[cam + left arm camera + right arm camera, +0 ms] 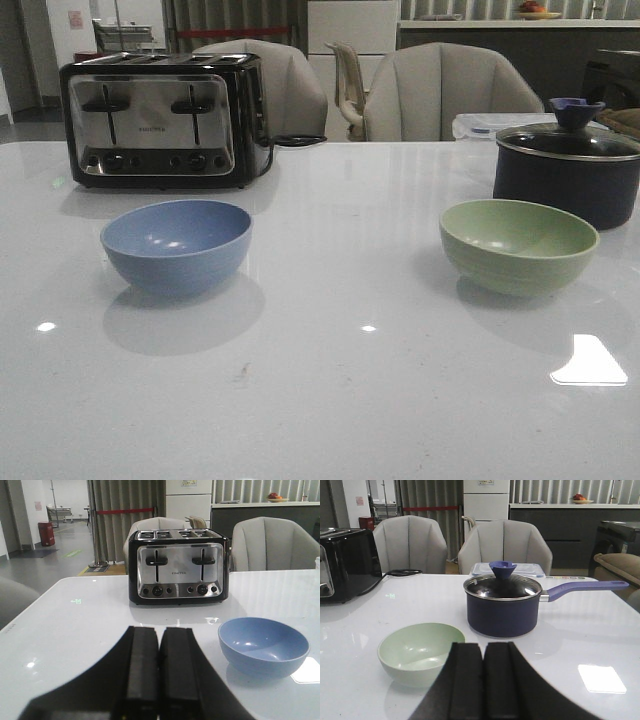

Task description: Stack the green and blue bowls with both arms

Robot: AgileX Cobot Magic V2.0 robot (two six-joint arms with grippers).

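Observation:
The blue bowl (177, 245) sits upright and empty on the left of the white table (340, 390). The green bowl (518, 245) sits upright and empty on the right. Neither arm shows in the front view. In the left wrist view my left gripper (159, 632) is shut and empty, with the blue bowl (263, 645) a little ahead and to its side. In the right wrist view my right gripper (483, 647) is shut and empty, and the green bowl (419, 652) lies close beside its fingers.
A black-and-steel toaster (160, 120) stands at the back left, its cable trailing right. A dark navy lidded pot (566, 165) stands just behind the green bowl, its handle (585, 587) pointing right. A clear plastic box (507, 569) lies behind the pot. Chairs stand past the far edge.

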